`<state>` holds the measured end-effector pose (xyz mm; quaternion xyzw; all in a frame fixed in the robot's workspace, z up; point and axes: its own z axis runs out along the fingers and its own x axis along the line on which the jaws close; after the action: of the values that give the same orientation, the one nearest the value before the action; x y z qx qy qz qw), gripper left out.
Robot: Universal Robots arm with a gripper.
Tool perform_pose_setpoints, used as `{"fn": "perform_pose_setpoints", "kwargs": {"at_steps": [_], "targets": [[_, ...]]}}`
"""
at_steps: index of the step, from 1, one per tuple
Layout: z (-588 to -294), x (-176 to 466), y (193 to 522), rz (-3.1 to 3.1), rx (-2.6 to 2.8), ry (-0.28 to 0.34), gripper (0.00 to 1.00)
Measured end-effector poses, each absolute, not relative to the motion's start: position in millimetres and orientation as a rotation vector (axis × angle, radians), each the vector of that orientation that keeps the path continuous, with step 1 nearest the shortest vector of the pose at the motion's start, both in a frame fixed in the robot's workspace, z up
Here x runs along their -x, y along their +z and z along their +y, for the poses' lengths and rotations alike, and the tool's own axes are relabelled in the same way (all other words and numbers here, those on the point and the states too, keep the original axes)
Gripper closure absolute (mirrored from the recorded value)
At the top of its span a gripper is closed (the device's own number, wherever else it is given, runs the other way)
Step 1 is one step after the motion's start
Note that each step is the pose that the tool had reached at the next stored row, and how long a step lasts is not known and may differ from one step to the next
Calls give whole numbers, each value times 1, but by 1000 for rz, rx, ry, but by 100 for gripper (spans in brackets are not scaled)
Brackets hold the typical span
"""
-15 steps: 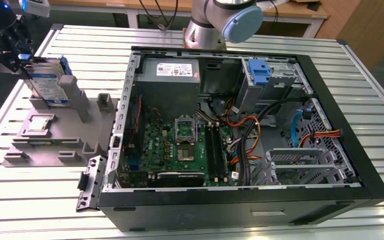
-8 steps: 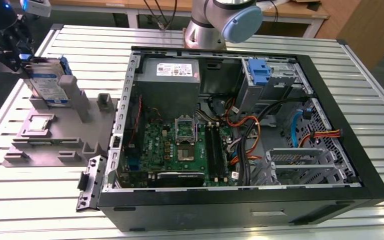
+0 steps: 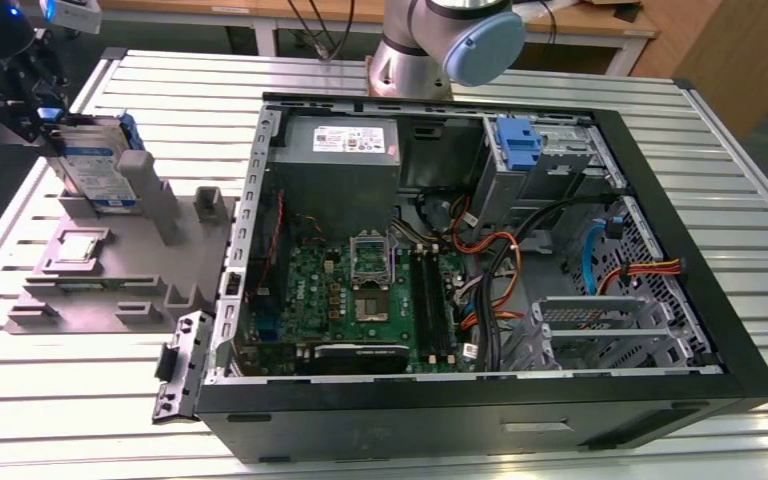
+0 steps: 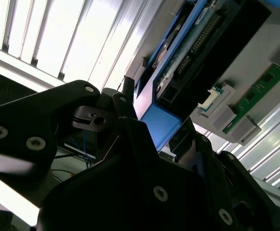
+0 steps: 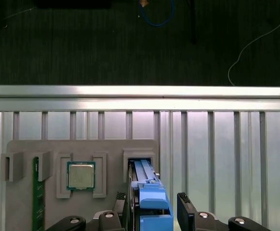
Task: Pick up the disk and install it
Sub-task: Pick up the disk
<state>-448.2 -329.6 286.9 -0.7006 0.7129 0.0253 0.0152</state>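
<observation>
Black tool (image 5: 154, 208), silver arm (image 3: 398, 68), blue cap (image 3: 480, 48)

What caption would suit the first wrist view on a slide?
Open claw straddling the disk slotted in its grey holder, beside a chip.

**No readable print**

White label on grey PSU box (image 3: 353, 138): print too small to read. Label w/ blue band on disk (image 3: 91, 162): same. Markings on processor chip (image 5: 81, 175): can't make out.

Exterior view high above case (image 3: 464, 405), both wrist views close on disk (image 5: 152, 202) (image 4: 159, 120)
</observation>
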Motion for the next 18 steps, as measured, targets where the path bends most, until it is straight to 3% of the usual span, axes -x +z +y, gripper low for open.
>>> {"fn": "perform_pose_setpoints", "kwargs": {"at_steps": [18], "targets": [[-330, 448, 287, 2221, 2182, 94, 47]]}}
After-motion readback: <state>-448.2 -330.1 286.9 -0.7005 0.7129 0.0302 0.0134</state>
